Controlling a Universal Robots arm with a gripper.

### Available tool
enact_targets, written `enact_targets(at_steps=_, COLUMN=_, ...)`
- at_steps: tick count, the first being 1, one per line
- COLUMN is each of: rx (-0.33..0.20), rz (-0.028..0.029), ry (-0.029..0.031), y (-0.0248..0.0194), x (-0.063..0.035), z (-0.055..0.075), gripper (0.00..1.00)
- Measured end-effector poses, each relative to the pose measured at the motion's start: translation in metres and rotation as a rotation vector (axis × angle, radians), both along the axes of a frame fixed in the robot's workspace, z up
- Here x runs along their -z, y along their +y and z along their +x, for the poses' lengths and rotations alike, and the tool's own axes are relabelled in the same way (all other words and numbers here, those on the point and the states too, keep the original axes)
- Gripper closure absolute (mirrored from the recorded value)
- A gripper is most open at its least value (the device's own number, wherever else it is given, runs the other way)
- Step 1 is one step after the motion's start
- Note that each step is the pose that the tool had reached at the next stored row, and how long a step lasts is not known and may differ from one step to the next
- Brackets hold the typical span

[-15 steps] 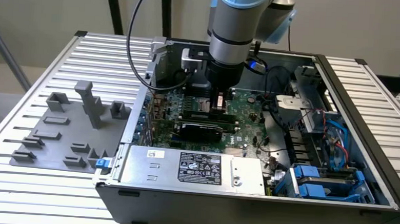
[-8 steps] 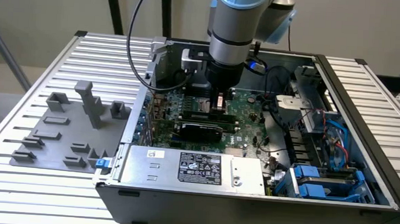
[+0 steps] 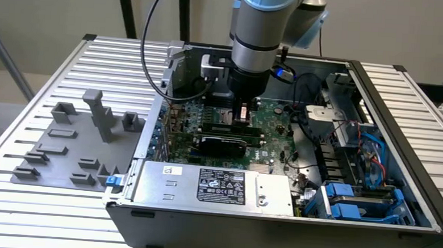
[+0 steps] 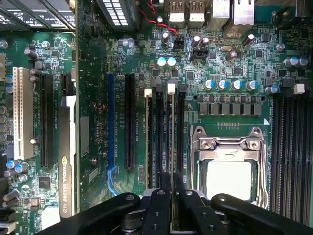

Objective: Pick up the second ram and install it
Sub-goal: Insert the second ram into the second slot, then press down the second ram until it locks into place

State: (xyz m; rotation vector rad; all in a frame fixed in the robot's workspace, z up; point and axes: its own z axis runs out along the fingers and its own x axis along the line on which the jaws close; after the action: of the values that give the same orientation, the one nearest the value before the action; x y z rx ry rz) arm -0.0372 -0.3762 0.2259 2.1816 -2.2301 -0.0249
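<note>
Jaws (image 4: 172,196) are pinched narrow on the second ram (image 4: 172,147), seen edge-on in the wrist view as a thin pale strip running straight out from between the fingertips (image 4: 161,203). It sits over the DIMM slot w/ the white latch (image 4: 171,88), apparently partly down in it; can't tell if fully seated. A first stick (image 4: 147,137) is already in the slot just beside. In the exterior view the arm (image 3: 263,29) stands vertical over the motherboard (image 3: 271,118) inside the PC case (image 3: 402,139).

Risks, as I judge them:
- Stick slightly off the slot line → edge rides the slot wall, board flexes under push.
- Uneven press → one end seats, latch doesn't click.
- Notch mismatch → jam, contacts damaged.
- CPU socket (image 4: 227,147) close by the jaws; sideways drift could clip its lever or frame.
- Fingers near the neighbouring stick; contact could nudge it.
</note>
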Motion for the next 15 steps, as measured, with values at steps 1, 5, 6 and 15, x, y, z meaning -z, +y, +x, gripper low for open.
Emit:
enact_targets(at_steps=1, rx=0.0, rz=-0.0001, ry=0.0, y=0.0002, x=0.0, z=0.0, gripper=1.0)
enact_targets(at_steps=5, rx=0.0, rz=-0.0001, ry=0.0, y=0.0005, x=0.0002, z=0.0, gripper=1.0)
enact_targets(at_steps=6, rx=0.0, rz=-0.0002, ry=0.0001, y=0.0005, x=0.0003, z=0.0, gripper=1.0)
enact_targets(at_steps=15, rx=0.0, rz=-0.0002, ry=0.0, y=0.0005, x=0.0029, z=0.0, gripper=1.0)
